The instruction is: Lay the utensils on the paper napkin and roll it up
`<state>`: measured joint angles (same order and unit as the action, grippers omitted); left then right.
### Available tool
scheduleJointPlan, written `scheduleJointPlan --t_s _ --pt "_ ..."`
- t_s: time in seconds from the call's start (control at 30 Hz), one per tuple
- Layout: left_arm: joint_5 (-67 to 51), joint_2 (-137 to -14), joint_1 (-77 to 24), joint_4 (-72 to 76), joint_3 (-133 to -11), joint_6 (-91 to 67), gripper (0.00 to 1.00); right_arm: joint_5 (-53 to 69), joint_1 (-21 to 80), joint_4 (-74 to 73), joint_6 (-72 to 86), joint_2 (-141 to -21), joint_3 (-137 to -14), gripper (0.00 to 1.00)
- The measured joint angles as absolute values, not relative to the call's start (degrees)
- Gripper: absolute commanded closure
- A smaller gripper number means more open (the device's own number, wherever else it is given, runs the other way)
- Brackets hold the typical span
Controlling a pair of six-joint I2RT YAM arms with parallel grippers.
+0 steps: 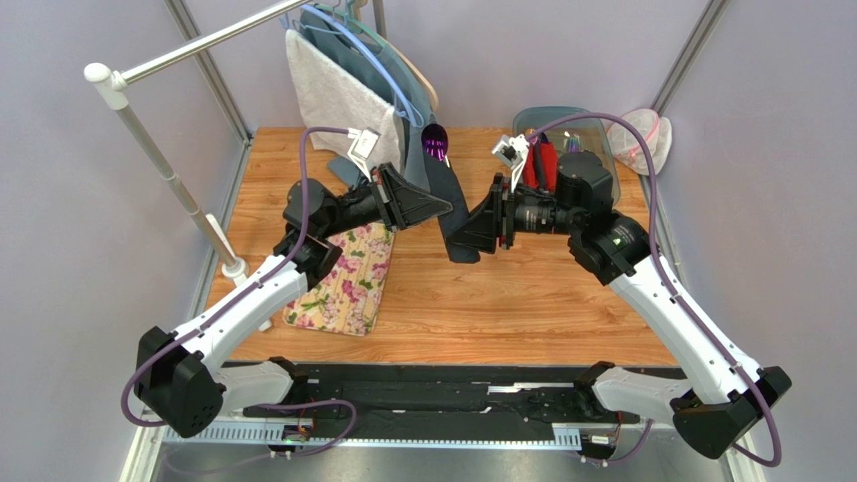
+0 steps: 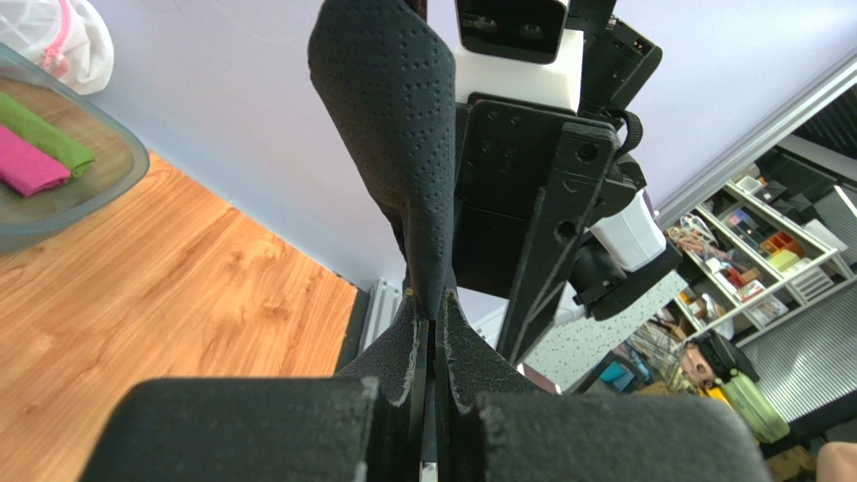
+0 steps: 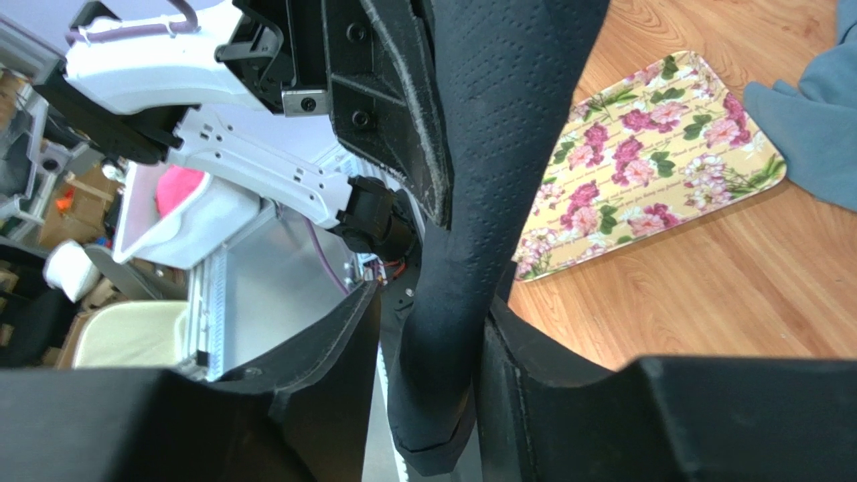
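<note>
Two arms meet nose to nose above the middle of the wooden worktop (image 1: 523, 301), sharing the paper napkin (image 2: 387, 121), which is gathered into a narrow, dimpled black strip and held off the surface. The left gripper (image 2: 433, 331) has its jaws clenched on one pinched end of the strip, the paper flaring into a loose tube beyond them. The right gripper (image 3: 433, 301) has its jaws parted on either side of the strip. The paper leans on one jaw and a sliver of background shows at the other, so it straddles rather than clamps. A purple-tinted spoon (image 1: 435, 144) shows at the far end of the dark strip in the overhead view. Whether it sits inside the paper cannot be told, and the fork's purple tines show against the spoon, but the dark thin piece is not visible. The floral mat (image 3: 654, 151) lies bare on the worktop beside the left arm, and the pink roll (image 2: 30, 166) and green roll (image 2: 45, 131) rest in a clear bin (image 2: 70, 201) at the far edge. Judged from this, the rolling step is in hand rather than the placing step. The next move calls for the right jaws to close firmly on the strip without crushing it, so the left jaws can let go of their end.
</note>
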<state>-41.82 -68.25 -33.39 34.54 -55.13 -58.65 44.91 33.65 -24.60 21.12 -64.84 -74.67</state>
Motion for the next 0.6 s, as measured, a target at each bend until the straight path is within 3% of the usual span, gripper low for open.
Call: scheduleJointPlan --t_s 0.1,0.17,0.37,0.47,0.53,0.6 --pt "-41.7 -68.4 -33.4 34.6 -55.2 -58.7 1.00 44.9 33.5 -23.6 22.6 -65.0 -74.2 0.81" --pt "-41.7 -68.4 -33.3 34.8 -55.4 -58.6 1.00 45.0 33.1 -23.1 23.8 -65.3 -74.2 0.98" --pt "-41.6 -68.4 -33.3 35.2 -55.7 -58.1 1.00 45.2 32.3 -22.5 25.1 -65.6 -74.1 1.00" --pt "-41.5 -68.6 -33.3 35.1 -55.7 -57.8 0.84 45.1 31.7 -23.0 24.2 -65.6 -74.2 1.00" --pt "-41.4 -68.8 -33.3 35.1 -55.7 -57.6 0.66 44.9 31.5 -23.9 23.0 -65.6 -74.5 1.00" --pt "-41.0 -69.1 -33.3 35.0 -55.7 -57.5 0.58 44.4 31.3 -24.8 21.3 -65.6 -74.8 1.00"
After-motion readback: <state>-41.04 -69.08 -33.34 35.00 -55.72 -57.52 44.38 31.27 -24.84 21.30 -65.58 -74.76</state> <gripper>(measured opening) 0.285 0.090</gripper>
